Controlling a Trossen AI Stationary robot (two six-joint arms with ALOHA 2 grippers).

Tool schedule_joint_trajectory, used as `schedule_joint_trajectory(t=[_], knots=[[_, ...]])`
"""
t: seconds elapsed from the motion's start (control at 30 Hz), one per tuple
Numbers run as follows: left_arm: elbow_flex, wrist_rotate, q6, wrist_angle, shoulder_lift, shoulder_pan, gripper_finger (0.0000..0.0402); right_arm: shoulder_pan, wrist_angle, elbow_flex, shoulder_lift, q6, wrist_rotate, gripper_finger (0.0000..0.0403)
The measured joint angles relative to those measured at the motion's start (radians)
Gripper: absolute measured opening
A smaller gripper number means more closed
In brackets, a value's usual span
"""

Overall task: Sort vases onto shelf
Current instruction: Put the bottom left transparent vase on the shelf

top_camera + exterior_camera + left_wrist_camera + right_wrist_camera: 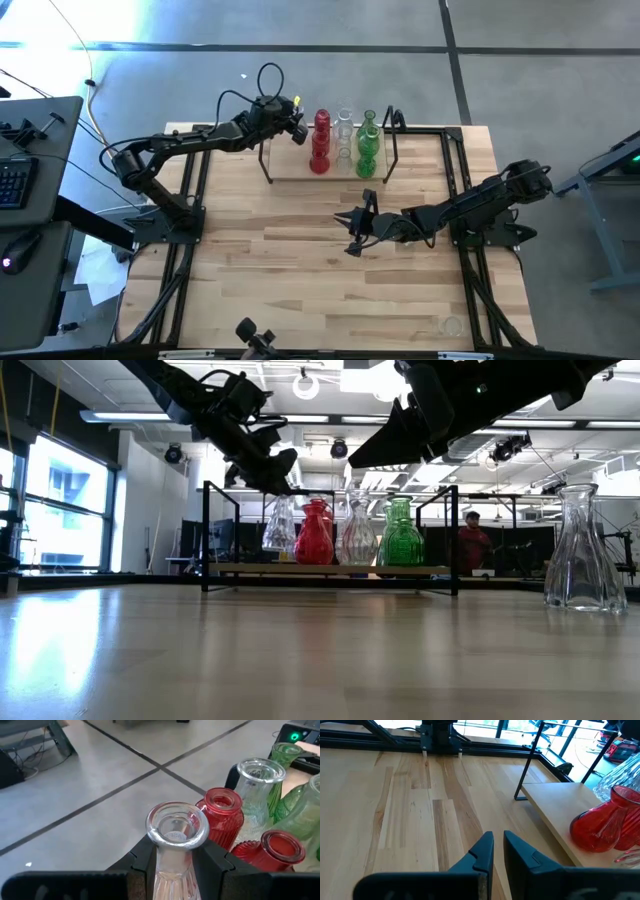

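Note:
The shelf (300, 172) stands at the table's far middle. On it stand two red vases (321, 140), two clear vases (344, 135) and two green vases (368, 140). My left gripper (295, 127) is over the shelf's left part, shut on another clear vase (280, 525), just left of the red ones. That vase's base seems a little above the board (330, 569). My right gripper (353, 228) hangs shut over the table's middle, touching nothing. One more clear vase (584, 550) rests on its base near the table's front right. My left gripper pinches the clear vase's narrow neck (172, 865), just under its rim (177, 826), between its two fingers (144, 862). The fingers come from the table's left, slanting slightly down. The vase hangs upright below them, beside the red vases.
Black wire frames (392, 145) close the shelf's two ends. The near half of the wooden table (280, 290) is bare board. A person in red (470, 545) shows in the room beyond the table.

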Motion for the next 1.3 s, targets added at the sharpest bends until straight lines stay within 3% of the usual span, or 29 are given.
schedule_joint_trajectory(t=[0.4,1.3], knots=[[-0.001,0.076,0.082,0.006,0.020,0.000,0.0084,0.000,0.000,0.000,0.000,0.000,0.000,0.0023],[-0.002,0.038,0.097,0.042,0.064,0.000,0.0084,0.000,0.000,0.000,0.000,0.000,0.000,0.0023]])
